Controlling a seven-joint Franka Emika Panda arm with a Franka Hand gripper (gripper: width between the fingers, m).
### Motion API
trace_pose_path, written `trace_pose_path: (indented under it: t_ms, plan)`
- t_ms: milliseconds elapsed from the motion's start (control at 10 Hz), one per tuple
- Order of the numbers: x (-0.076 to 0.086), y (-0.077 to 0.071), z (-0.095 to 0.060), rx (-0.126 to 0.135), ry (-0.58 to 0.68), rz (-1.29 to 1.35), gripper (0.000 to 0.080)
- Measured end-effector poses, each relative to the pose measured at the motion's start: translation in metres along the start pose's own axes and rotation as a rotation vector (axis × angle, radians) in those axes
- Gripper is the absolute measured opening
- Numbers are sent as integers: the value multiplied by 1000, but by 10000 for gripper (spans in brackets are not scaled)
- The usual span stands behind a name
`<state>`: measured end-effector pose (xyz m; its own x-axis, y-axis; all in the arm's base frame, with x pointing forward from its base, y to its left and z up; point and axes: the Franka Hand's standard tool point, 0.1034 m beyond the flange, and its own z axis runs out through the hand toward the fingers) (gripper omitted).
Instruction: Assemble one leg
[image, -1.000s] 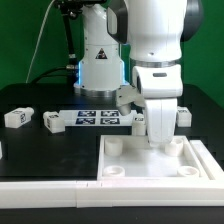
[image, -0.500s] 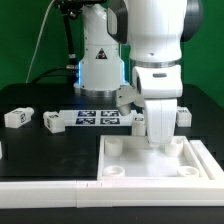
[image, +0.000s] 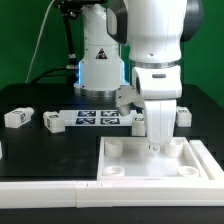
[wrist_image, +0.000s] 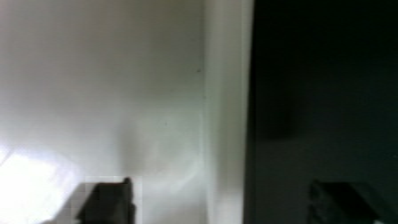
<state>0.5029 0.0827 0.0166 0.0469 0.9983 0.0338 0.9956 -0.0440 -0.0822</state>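
The nearest leg (image: 183, 115) lies on the black worktop (image: 40, 145) just beside the hand (image: 157, 147), to its left in the exterior view; its long axis is unclear. The hand hangs low over the white tray (image: 200, 160), fingers (wrist_image: 107, 203) apart, but I cannot tell whether it holds anything.

wrist cam | I see a blurred white surface (wrist_image: 98, 90) meeting a dark area (wrist_image: 329, 90) at a straight edge | gripper (wrist_image: 228, 205) fingertips (wrist_image: 107, 203) dark, wide apart | can't identify the white
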Motion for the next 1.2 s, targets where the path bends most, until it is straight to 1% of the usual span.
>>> trace_pose_path:
  t_ms: [100, 200, 300, 600, 700, 800, 1000, 1100, 1200]
  plan:
    - [0, 0, 0, 0, 0, 0, 603]
    - [0, 0, 0, 0, 0, 1, 603]
    - [0, 0, 0, 0, 0, 1, 639]
    - [-1, 0, -1, -1, -1, 4, 648]
    - [0, -3, -10, -10, -5, 20, 649]
    - [2, -10, -20, -19, -12, 42, 649]
    - [5, -30, -35, -25, -25, 86, 649]
    - [6, -35, -39, -28, -28, 90, 649]
    - [5, -33, -44, -35, -29, 103, 649]
